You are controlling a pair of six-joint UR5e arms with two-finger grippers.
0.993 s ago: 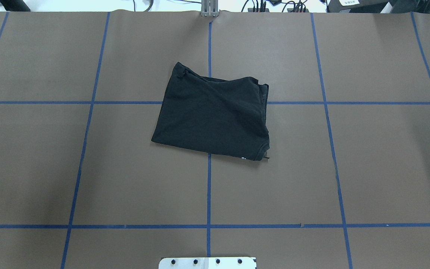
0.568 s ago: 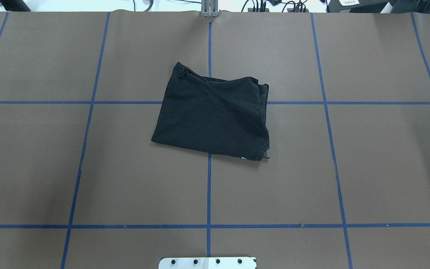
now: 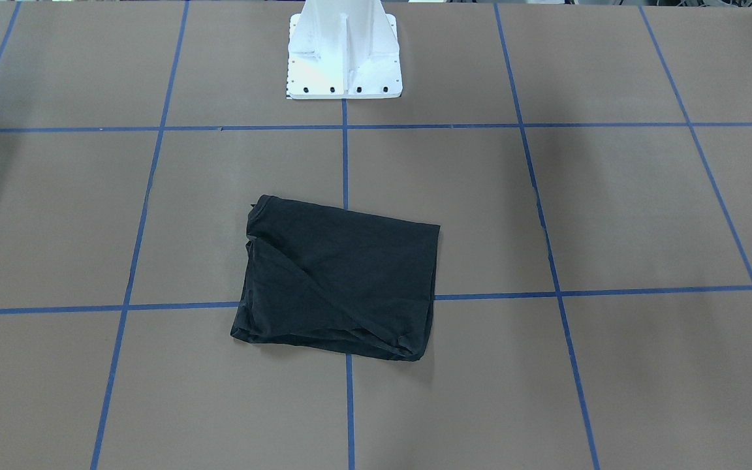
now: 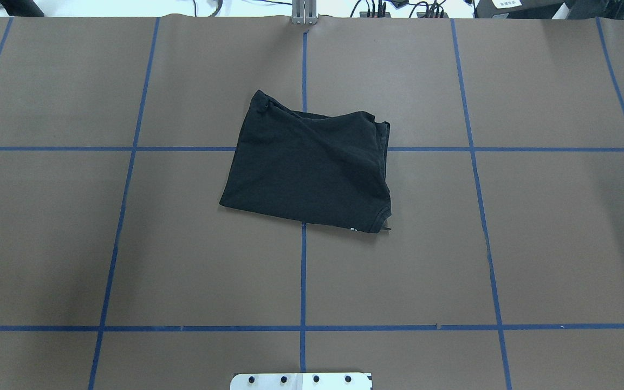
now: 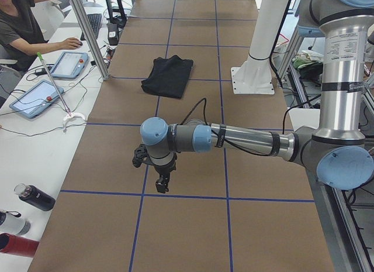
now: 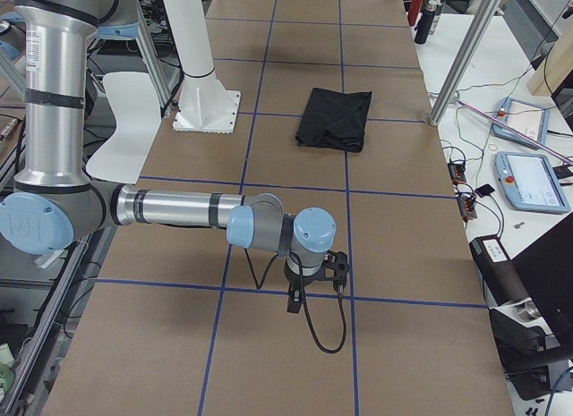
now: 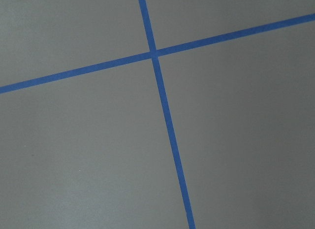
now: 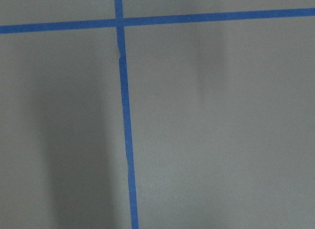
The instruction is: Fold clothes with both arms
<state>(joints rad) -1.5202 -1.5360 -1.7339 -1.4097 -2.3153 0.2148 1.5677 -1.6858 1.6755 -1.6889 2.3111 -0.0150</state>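
Note:
The clothes (image 4: 309,168), one black T-shirt, lie folded into a rough rectangle near the table's middle, also seen in the front-facing view (image 3: 340,277) and both side views (image 5: 168,76) (image 6: 335,119). A tiny white bit of print peeks out at its near right corner (image 4: 353,229). Neither arm touches it. The left gripper (image 5: 162,184) hangs well above bare table far from the shirt. The right gripper (image 6: 294,300) does the same at the opposite end. Both show only in side views, so I cannot tell whether they are open or shut. Both wrist views show only brown table and blue tape.
Blue tape lines (image 4: 303,271) divide the brown table into squares. The white pedestal base (image 3: 343,59) stands at the robot's edge. A side bench holds tablets (image 5: 36,97), bottles (image 5: 35,197) and cables, with a seated person (image 5: 17,26) beside it.

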